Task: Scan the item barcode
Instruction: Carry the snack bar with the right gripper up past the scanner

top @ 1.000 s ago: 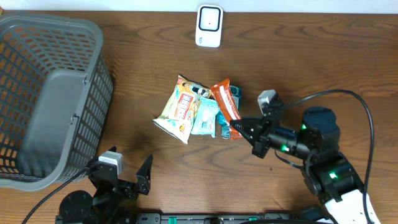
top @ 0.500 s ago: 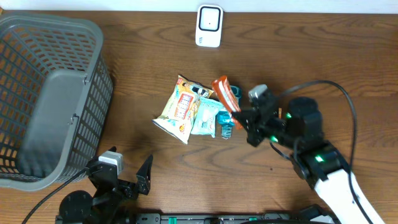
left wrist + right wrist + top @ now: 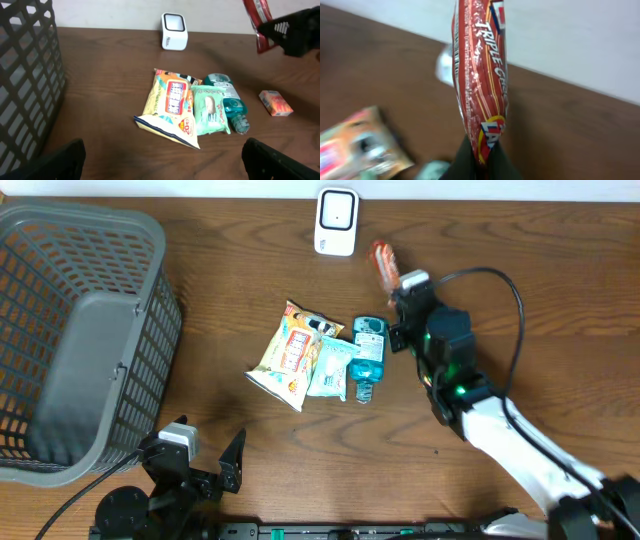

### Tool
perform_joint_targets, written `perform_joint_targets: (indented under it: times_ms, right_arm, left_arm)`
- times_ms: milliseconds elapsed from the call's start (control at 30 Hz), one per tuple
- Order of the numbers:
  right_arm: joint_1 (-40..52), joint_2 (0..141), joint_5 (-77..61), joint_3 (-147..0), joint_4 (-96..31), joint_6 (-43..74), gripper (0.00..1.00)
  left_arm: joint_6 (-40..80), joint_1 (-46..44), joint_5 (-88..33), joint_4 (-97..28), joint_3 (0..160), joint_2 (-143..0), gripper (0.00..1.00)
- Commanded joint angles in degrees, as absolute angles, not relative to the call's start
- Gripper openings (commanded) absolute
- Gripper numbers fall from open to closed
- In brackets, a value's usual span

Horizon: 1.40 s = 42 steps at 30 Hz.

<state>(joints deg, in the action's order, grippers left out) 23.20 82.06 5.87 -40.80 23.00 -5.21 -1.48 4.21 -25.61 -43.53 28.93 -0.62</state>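
My right gripper (image 3: 397, 283) is shut on the lower end of a red snack packet (image 3: 382, 262), the item, and holds it up just right of the white barcode scanner (image 3: 336, 222) at the table's far edge. In the right wrist view the packet (image 3: 480, 75) stands upright from the gripper (image 3: 482, 159), with a blurred white shape beside it (image 3: 443, 65). The left wrist view shows the packet (image 3: 256, 20) raised at the upper right and the scanner (image 3: 174, 31) at the back. My left gripper (image 3: 200, 458) stands open and holds nothing at the near left edge, its fingertips (image 3: 65, 159) wide apart.
A grey mesh basket (image 3: 70, 330) fills the left side. A yellow snack bag (image 3: 290, 355), a green wipes pack (image 3: 329, 368) and a teal bottle (image 3: 367, 355) lie mid-table. A small orange box (image 3: 276, 102) lies right of them.
The right arm has swung away from the pile and carried the red packet up to the far edge beside the scanner. The teal bottle now lies uncovered. The left arm has not moved.
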Motion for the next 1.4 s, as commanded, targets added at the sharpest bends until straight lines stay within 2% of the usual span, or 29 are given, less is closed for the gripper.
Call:
perform_joint_targets:
  times_ms: [0,267,1000,1200,1367]
  right_arm:
    - [23.49,87.50,15.11,-43.77,27.66,-12.51,0.01]
    - [23.64,103.88,18.15,-58.65,28.03,-17.12,0.01]
    - [24.91,139.15,27.24,-98.59,27.03,-47.68,0.01]
    - [25.50,145.82,33.26,-103.04,30.06,-60.40,0.01]
    - [25.58,146.41,34.79,-102.41,29.32,-65.56,0.01]
  left_arm:
    - [-1.39,4.49,-26.35,-43.51,29.10,-0.23,0.98]
    - [-1.39,4.49,-26.37,-43.51,29.10,-0.23,0.98]
    - [-1.39,4.49,-26.37,-43.51,29.10,-0.23,0.98]
    - [-1.39,4.49,-26.37,-43.51,29.10,-0.23,0.98]
    - [-1.39,4.49,-26.37,-43.51,29.10,-0.23,0.98]
